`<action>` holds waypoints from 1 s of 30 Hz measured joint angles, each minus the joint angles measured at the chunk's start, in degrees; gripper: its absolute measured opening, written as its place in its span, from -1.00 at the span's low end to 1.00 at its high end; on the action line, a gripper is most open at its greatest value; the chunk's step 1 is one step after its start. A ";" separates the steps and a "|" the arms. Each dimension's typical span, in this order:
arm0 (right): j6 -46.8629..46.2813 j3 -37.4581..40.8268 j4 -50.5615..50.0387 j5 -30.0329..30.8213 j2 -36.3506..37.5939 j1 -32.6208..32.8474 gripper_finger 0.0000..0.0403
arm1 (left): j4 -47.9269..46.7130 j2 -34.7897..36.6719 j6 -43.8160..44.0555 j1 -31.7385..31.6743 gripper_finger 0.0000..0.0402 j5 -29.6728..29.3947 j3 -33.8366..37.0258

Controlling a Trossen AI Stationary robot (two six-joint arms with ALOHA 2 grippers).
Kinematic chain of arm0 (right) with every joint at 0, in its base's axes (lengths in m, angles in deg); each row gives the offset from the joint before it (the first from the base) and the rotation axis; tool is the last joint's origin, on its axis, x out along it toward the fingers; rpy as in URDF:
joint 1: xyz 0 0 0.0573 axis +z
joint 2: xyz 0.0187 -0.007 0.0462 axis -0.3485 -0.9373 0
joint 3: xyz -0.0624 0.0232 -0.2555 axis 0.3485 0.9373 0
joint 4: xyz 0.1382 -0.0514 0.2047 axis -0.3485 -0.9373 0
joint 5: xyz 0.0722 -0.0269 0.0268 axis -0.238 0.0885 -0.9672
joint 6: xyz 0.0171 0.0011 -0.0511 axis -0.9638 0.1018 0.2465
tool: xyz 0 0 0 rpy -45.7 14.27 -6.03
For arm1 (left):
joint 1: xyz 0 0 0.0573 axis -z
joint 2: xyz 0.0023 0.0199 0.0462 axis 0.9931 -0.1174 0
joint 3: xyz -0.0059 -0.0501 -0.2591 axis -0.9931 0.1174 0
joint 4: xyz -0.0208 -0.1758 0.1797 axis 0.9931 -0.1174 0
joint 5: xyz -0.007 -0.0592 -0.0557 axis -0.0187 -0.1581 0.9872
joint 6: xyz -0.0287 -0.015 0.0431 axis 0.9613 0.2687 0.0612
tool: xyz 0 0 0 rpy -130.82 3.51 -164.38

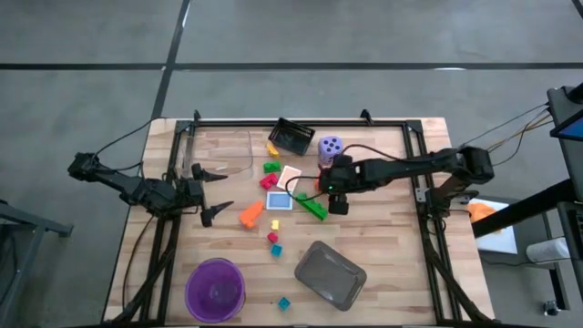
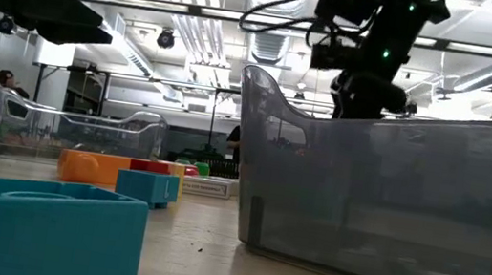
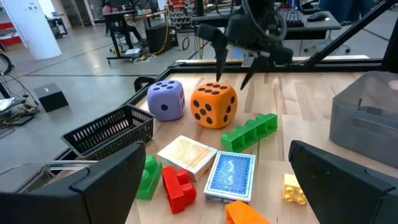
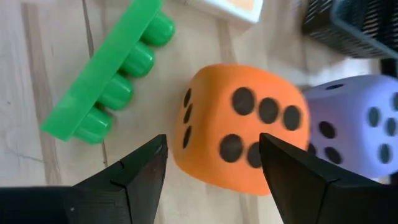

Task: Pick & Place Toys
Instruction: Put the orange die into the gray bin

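Observation:
The orange foam die [image 4: 239,130] sits on the table beside the purple die [image 4: 360,124]; both also show in the left wrist view, orange [image 3: 213,104] and purple [image 3: 166,99]. My right gripper [image 4: 212,152] is open just above the orange die, one finger over it and the other off its side; I see no touch. In the high view it [image 1: 332,187] hides most of that die. My left gripper [image 1: 211,193] is open and empty at the table's left. A long green block [image 1: 311,206], a blue card [image 1: 279,200], a wood-faced card [image 1: 290,175] and small blocks lie between the arms.
A black mesh basket [image 1: 291,136] stands at the far edge next to the purple die [image 1: 330,147]. A clear container [image 1: 223,150] stands at far left. A purple bowl [image 1: 215,290] and a grey tray [image 1: 330,274] stand near the front edge, with an orange block [image 1: 251,214] mid-table.

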 joint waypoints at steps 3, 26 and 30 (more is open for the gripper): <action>-0.88 0.02 0.24 -0.13 -2.04 0.15 0.25 | 0.00 0.00 0.00 0.00 0.98 0.68 0.00; -7.68 -0.33 0.50 5.09 -8.35 1.55 -0.81 | 0.04 0.00 0.02 0.02 0.98 2.82 0.13; -8.05 -0.14 -0.09 4.42 -6.89 1.65 -0.82 | 0.05 0.00 0.02 0.02 0.98 2.82 0.13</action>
